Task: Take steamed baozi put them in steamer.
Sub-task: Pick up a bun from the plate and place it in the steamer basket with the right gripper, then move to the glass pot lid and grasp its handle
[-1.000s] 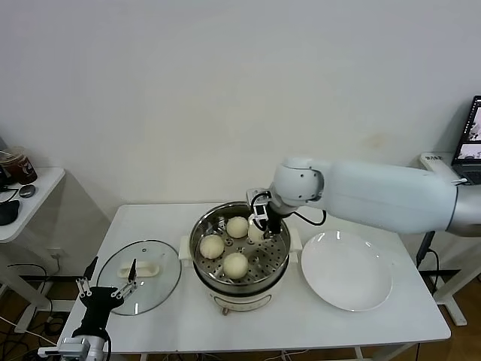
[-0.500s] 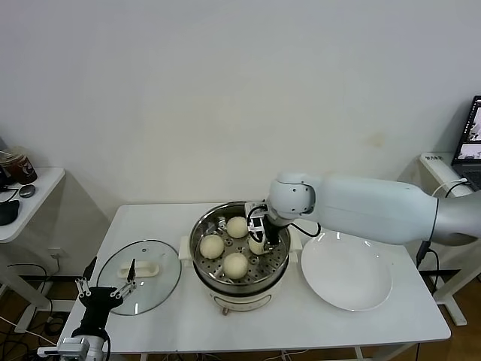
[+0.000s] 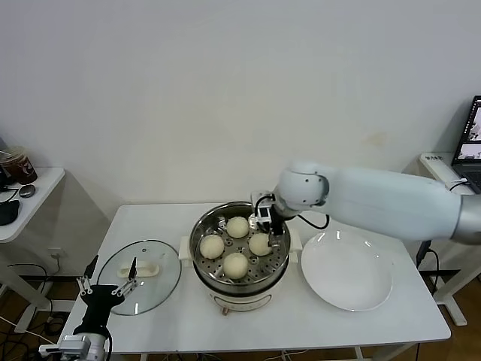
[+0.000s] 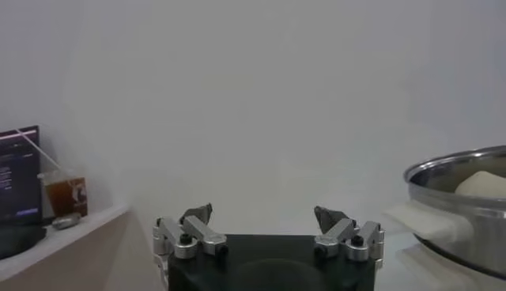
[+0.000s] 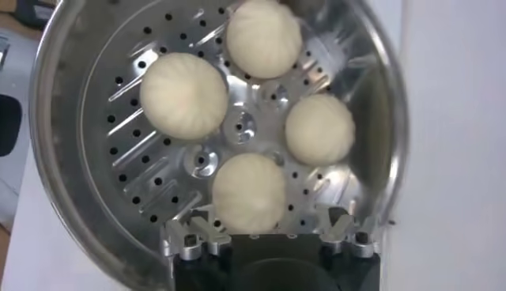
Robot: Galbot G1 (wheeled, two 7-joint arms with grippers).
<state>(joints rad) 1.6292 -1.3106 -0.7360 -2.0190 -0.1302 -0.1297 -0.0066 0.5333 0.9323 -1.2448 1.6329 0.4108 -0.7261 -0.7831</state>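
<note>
four steamed baozi [image 5: 249,192] in steamer [image 3: 201,226]; right gripper [image 5: 269,231] above, jaws spread, empty.

My right arm [image 3: 391,201] is a thick, smooth tube with a pale, slightly bluish-white shell, ending in a rounded ball-like joint. From that joint a black cable loops out and back toward the wrist, where the housing turns dark with a small light-coloured block on it. My right pincer [image 5: 269,231] has a black body and two silvery metal finger mounts, each with small round screw heads. My left pincer [image 4: 265,231] is built the same: a black block, bright metal linkages on either side with dark screws, and grey finger pads. From my head camera it [image 3: 105,289] shows as thin silver-and-black prongs on a black wrist.
</note>
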